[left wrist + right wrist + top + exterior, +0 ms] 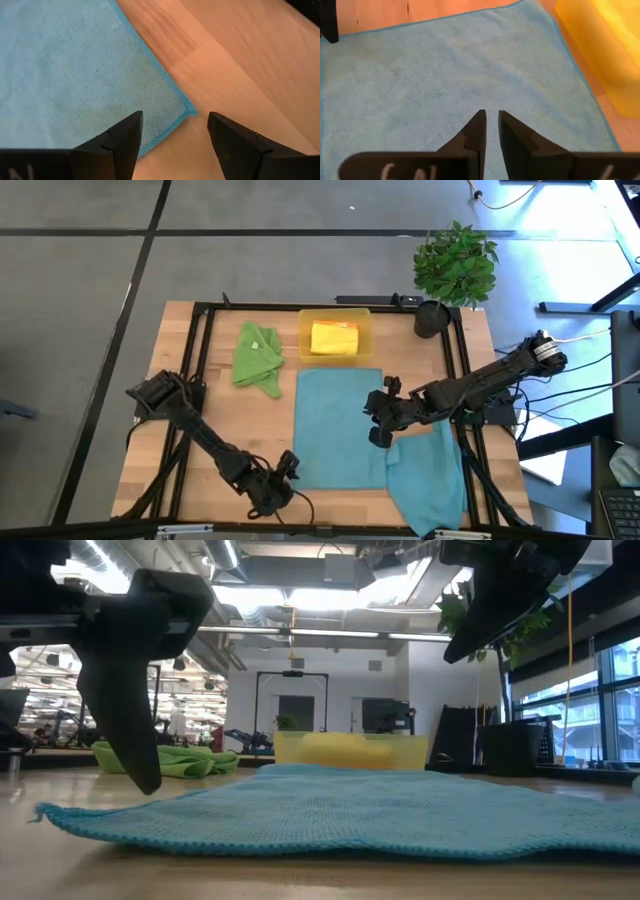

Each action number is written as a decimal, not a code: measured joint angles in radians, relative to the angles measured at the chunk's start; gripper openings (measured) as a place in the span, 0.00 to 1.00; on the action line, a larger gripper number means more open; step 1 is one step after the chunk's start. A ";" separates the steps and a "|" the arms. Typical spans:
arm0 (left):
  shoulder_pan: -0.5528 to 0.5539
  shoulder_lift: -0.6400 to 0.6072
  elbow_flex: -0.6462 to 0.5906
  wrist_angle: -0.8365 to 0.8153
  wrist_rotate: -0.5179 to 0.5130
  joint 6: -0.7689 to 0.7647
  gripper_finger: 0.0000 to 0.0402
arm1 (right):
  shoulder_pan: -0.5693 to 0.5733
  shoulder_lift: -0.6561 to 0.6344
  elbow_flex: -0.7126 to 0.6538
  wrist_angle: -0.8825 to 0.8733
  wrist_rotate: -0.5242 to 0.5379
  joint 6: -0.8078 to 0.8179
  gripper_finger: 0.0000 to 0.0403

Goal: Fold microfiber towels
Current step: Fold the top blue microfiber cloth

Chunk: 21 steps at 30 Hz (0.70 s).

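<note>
Flat at table centre, a teal-blue towel [338,428], spread open and unfolded, its near-left corner [189,111] lying on bare wooden table [165,450]. At about 7 o'clock from that towel's middle, left gripper [290,480], fingers [120,142] spread wide and empty, poised just above the corner with one finger over the cloth edge and the other over bare wood. At about 3 o'clock, over the towel's right edge, right gripper [378,420], fingers [476,131] nearly together with only a slim gap, gripping nothing, raised clear of the cloth. At roughly 4 o'clock, a second teal-blue towel [428,472], rumpled, touching or slightly overlapping the first and draping toward the table's near right corner. At 11 o'clock, a crumpled green towel [256,356]. At 12 o'clock, just beyond the spread towel's far edge, a yellow plastic tray [304,340] with a folded yellow towel [334,338] inside. At 1 o'clock, a potted plant [452,272] at the far right corner
</note>
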 joint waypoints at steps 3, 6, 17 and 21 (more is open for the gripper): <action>-0.002 0.009 0.001 0.003 -0.039 0.022 0.55 | 0.000 0.000 0.000 0.001 0.000 0.000 0.13; -0.009 0.012 0.000 0.010 -0.080 0.050 0.53 | 0.000 0.000 0.000 0.001 0.000 0.000 0.13; -0.017 0.019 -0.005 0.031 -0.193 0.129 0.44 | 0.000 0.000 0.000 0.001 0.000 0.000 0.13; -0.016 0.021 -0.007 0.026 -0.226 0.129 0.40 | 0.000 0.000 0.000 0.001 0.000 0.000 0.13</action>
